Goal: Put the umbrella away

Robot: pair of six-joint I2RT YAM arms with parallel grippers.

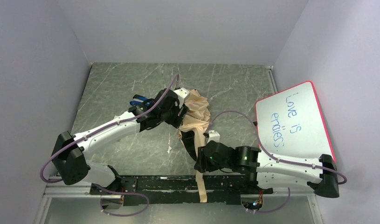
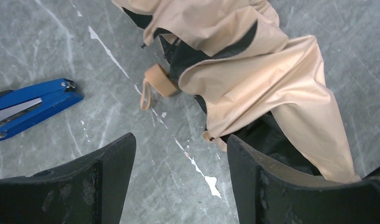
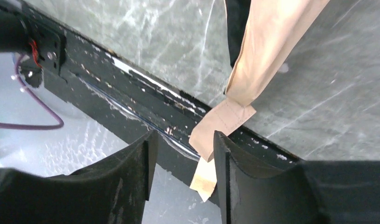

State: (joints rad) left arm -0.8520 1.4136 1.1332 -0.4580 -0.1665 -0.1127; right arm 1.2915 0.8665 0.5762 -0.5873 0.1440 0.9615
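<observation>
The umbrella (image 1: 198, 113) lies crumpled in the middle of the table, cream-beige fabric (image 2: 267, 74) with black lining showing. Its tan handle (image 2: 161, 80) rests on the table with a small loop beside it. A beige strap (image 1: 201, 187) runs from the fabric over the table's front edge. My left gripper (image 2: 178, 140) stands open over bare table just left of the fabric, holding nothing. My right gripper (image 3: 184, 135) is open at the front edge. The strap's end (image 3: 220, 123) hangs between its fingers, close to the right one and not pinched.
A blue stapler-like tool (image 2: 31, 106) lies left of the umbrella, partly under my left arm (image 1: 140, 100). A whiteboard with a red rim (image 1: 295, 121) leans at the right wall. A black rail (image 3: 132, 93) runs along the table's front edge.
</observation>
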